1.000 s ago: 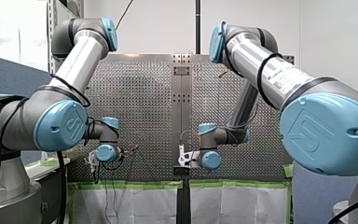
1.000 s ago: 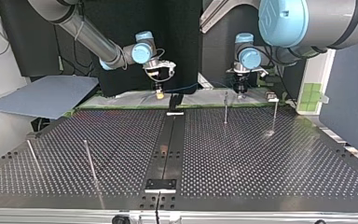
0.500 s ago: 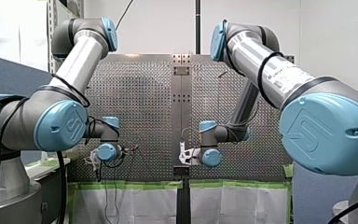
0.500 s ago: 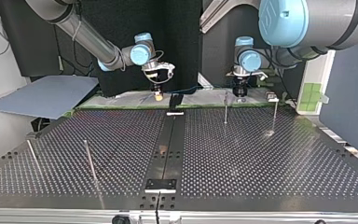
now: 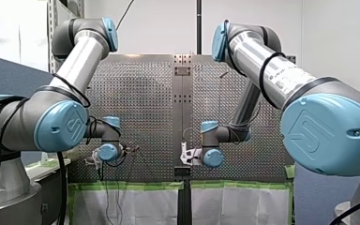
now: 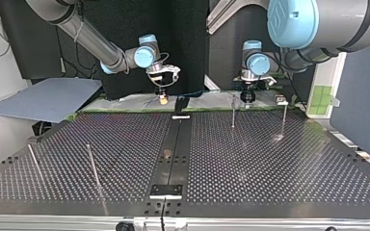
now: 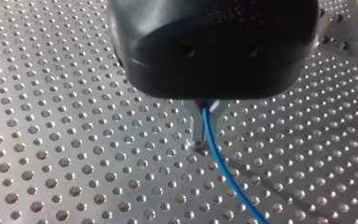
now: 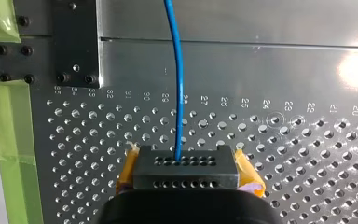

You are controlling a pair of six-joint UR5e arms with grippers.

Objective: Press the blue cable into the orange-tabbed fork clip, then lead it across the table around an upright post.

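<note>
**Left gripper.** The left gripper (image 7: 201, 140) is closed on the cable (image 7: 223, 172). In the left wrist view its two metal fingers (image 7: 195, 125) pinch the blue line between them. The fingertips stand at or just above the perforated worktop (image 7: 74, 140); contact cannot be confirmed. From the fingers the cable runs on over the perforations and out of view.

**Right gripper.** The right gripper (image 8: 186, 162) is closed on the same cable. In the right wrist view yellow pads (image 8: 127, 169) show at both sides of a black perforated block. The cable comes out at the middle of the block. It leads straight ahead over the numbered hole rows and crosses a smooth metal strip. Green tape (image 8: 8, 163) borders the worktop beside the gripper.

**Cable position.** In the top view both grippers point down at the far edge of the worktop. The cable spans the gap between them, clear of the surface. A black bracket (image 6: 181, 103) stands on the centre rail, below this span. Two upright posts (image 6: 233, 110) (image 6: 284, 118) stand near the left gripper, not touching the cable. The fork clip cannot be identified in any view.
</note>
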